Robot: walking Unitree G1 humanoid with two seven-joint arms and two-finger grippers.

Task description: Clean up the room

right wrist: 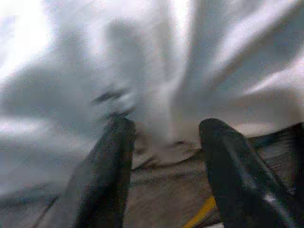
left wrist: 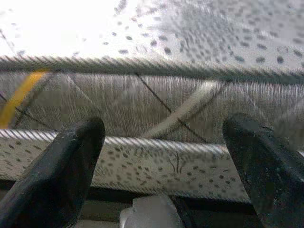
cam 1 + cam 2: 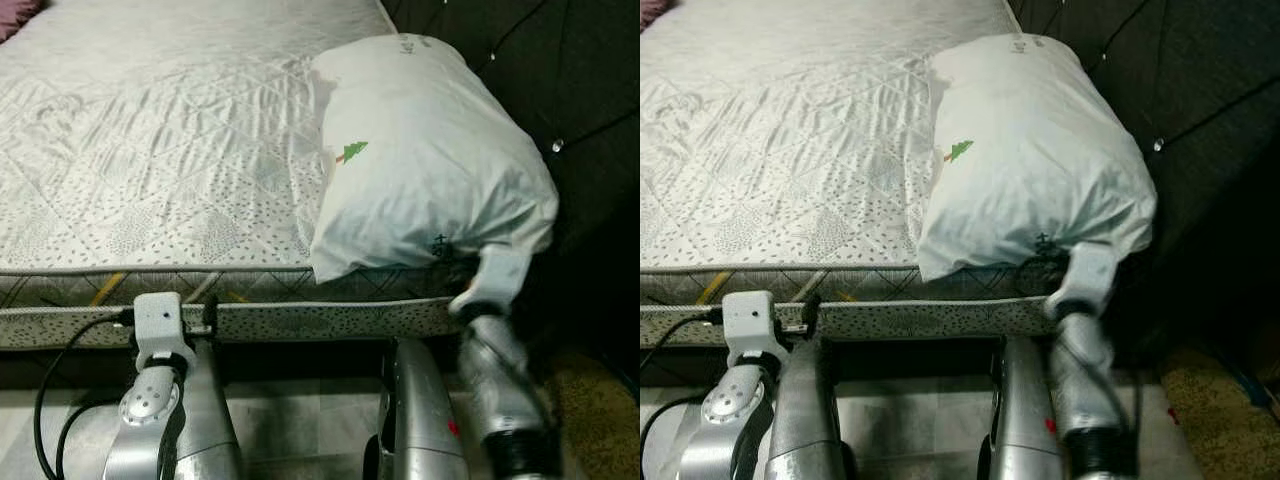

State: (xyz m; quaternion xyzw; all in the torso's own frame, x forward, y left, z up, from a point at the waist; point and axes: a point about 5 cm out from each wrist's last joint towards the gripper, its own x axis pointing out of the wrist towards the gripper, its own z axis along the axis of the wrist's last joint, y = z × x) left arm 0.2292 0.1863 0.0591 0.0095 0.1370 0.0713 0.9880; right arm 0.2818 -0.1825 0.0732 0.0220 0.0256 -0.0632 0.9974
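nearest the robot, the left gripper [image 2: 161,166] sits low against the side of the mattress [image 3: 150,150], its fingers [image 2: 61,171] spread wide with nothing between them, pointing at the piped edge and the spotted band below it. the right gripper [image 1: 164,166] is raised at the near lower corner of the pillow [image 3: 420,160], fingers [image 1: 107,175] parted at a moderate gap; a fold of the pillow's cloth hangs just ahead of the tips and partly between them, not yet pinched as far as can be judged, though that view is blurred. the pillow lies on the right end of the mattress, against the dark headboard [image 3: 570,70], its near corner overhanging the mattress edge. risk: a grip on loose cloth alone could slip, or drag the pillow off the edge to the floor; a push to the right could ruck it against the headboard. beyond, the quilted top of the mattress stretches away.
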